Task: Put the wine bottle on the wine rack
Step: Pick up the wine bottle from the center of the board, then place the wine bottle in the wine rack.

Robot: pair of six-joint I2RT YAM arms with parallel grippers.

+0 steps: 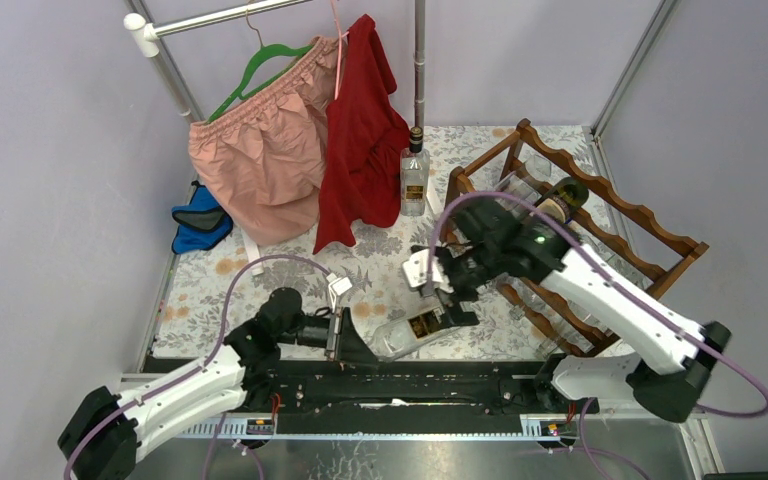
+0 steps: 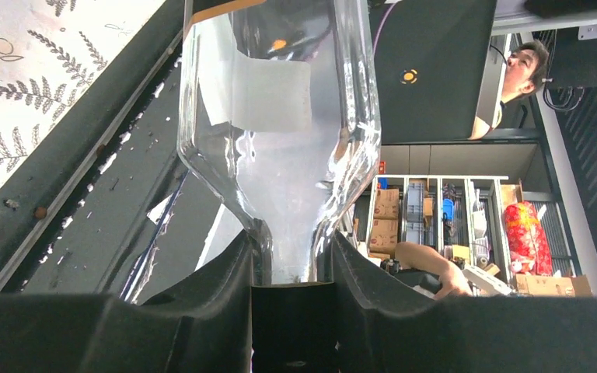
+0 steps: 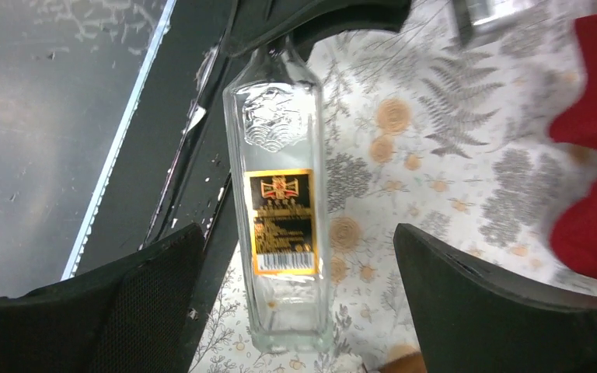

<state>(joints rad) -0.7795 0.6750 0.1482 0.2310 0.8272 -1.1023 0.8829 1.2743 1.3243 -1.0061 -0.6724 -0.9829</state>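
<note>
Your left gripper (image 2: 291, 263) is clamped on the neck of the clear, gold-labelled glass wine bottle (image 3: 280, 210) at the table's (image 1: 260, 275) near edge. That looks meant to present its body to your right gripper (image 3: 297, 233), jaws wide apart. The reddish-brown scalloped wooden wine rack (image 1: 650, 218) stands at the right edge.

**My table and what rests on it**

The table (image 1: 210, 285) in front of me wears a print of grey ferns and orange flowers. The wine rack (image 1: 615, 195) stands on its far right part, set at an angle. An upright clear bottle (image 1: 414, 182) stands at the back, near the middle. A blue cloth bundle (image 1: 200, 222) lies at the left edge. The wine bottle (image 1: 416, 330) is held on its side above the near edge, label up.
</note>
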